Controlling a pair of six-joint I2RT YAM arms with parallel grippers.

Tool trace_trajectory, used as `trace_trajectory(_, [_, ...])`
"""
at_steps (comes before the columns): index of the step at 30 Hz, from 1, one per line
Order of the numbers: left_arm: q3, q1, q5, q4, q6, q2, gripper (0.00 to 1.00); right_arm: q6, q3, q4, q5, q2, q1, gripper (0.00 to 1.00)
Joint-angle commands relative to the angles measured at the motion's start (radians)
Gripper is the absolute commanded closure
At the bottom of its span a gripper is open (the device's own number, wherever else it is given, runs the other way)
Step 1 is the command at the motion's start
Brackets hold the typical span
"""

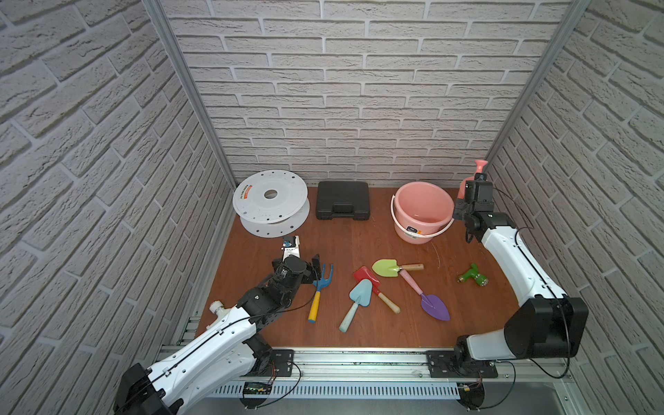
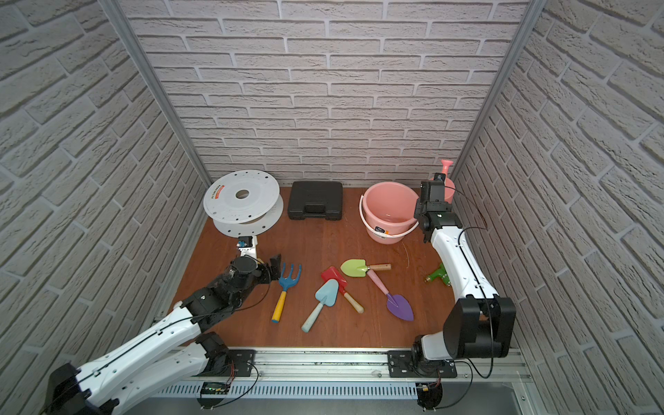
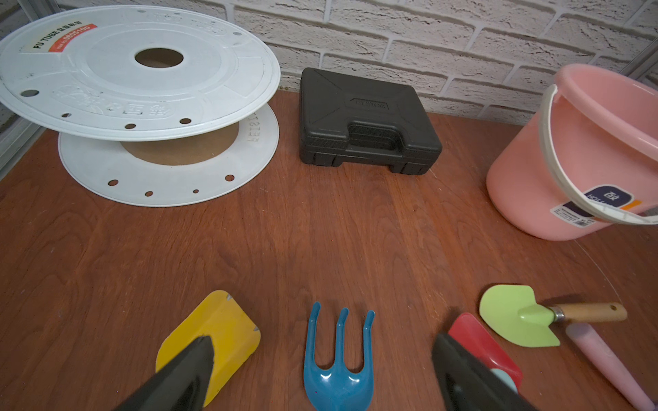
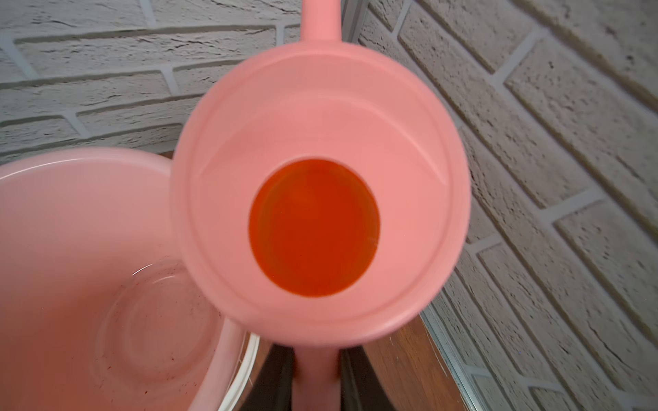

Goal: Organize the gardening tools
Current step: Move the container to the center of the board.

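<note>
A pink plastic watering can with a round top opening and a long spout is held by its strap handle, which is pinched between the closed fingers of the right gripper. The can is found at the back right corner, just beside a round pink plastic bucket and close to the brick wall. In the right wrist view its body is seen overlapping the bucket's rim, but whether its base rests on the wooden table cannot be told. The can is judged to be light, hollow and stiff, with smooth walls. No water is made out through the opening. Held only by the narrow handle, it may be expected to pivot, and the spout should be kept clear of the wall. The left gripper is spread fully open and holds nothing. It is poised well above the table, near the blue plastic fork with a yellow handle, and a yellow scoop is partly covered by one finger. Near the middle of the table, a light-blue trowel, a red trowel, a green trowel and a purple trowel are left lying flat, some touching. These tools are judged light and rigid, and are best taken across their handles rather than their thin blades.
</note>
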Motion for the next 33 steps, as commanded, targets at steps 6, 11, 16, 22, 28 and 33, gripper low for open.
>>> trace_trajectory(6, [0.030, -0.004, 0.018, 0.024, 0.003, 0.022, 0.02, -0.068, 0.047, 0.129, -0.184, 0.133, -0.098, 0.97])
trace_trajectory(11, [0.028, -0.004, 0.020, 0.029, 0.000, 0.026, 0.02, -0.139, -0.026, 0.237, -0.378, 0.149, -0.105, 0.97])
trace_trajectory(16, [0.028, -0.003, 0.022, 0.029, -0.002, 0.029, 0.02, -0.136, -0.068, 0.255, -0.515, 0.130, -0.103, 0.97])
trace_trajectory(22, [0.029, -0.003, 0.007, 0.020, -0.001, 0.033, 0.02, -0.084, -0.168, 0.262, -0.566, 0.036, -0.070, 0.97])
trace_trajectory(28, [0.028, -0.002, 0.002, 0.018, -0.009, 0.038, 0.02, -0.050, -0.249, 0.240, -0.551, -0.081, -0.022, 0.97])
trace_trajectory(33, [0.025, -0.003, -0.007, 0.015, -0.011, 0.036, 0.02, -0.040, -0.297, 0.247, -0.486, -0.130, -0.017, 0.97])
